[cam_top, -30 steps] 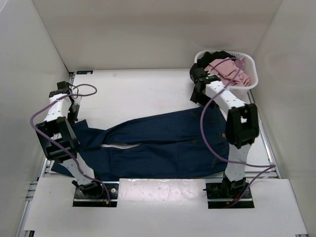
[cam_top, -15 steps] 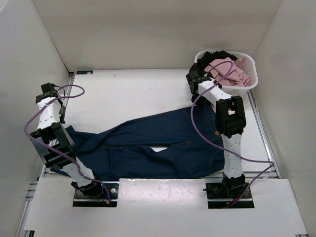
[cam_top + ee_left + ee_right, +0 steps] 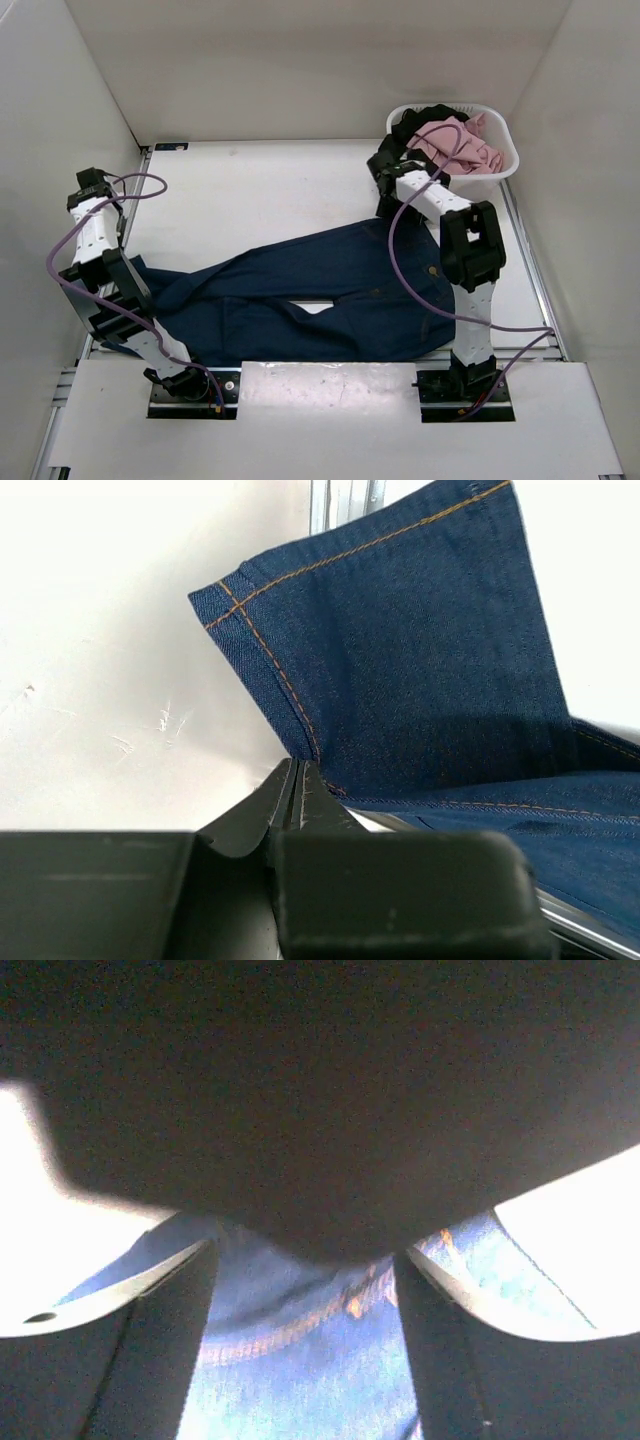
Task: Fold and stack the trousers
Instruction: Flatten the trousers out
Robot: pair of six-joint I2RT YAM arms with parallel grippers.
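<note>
The dark navy trousers [image 3: 330,290] lie spread across the table, leg ends at the left and waist at the right. My left gripper [image 3: 120,245] is at the leg ends. In the left wrist view it [image 3: 293,770] is shut, pinching the edge of a leg near the orange-stitched hem [image 3: 420,660]. My right gripper [image 3: 386,208] is at the upper corner of the waist. In the right wrist view its open fingers [image 3: 302,1270] have denim with orange stitching [image 3: 290,1380] between them. The waistband patch is hidden.
A white basket [image 3: 515,150] with pink and dark clothes [image 3: 455,145] stands at the back right, just behind my right arm. White walls close in the table on the left, right and back. A white board covers the near edge.
The left gripper has moved to the left, and the right one has moved down. The two legs have parted, showing a strip of table between them.
</note>
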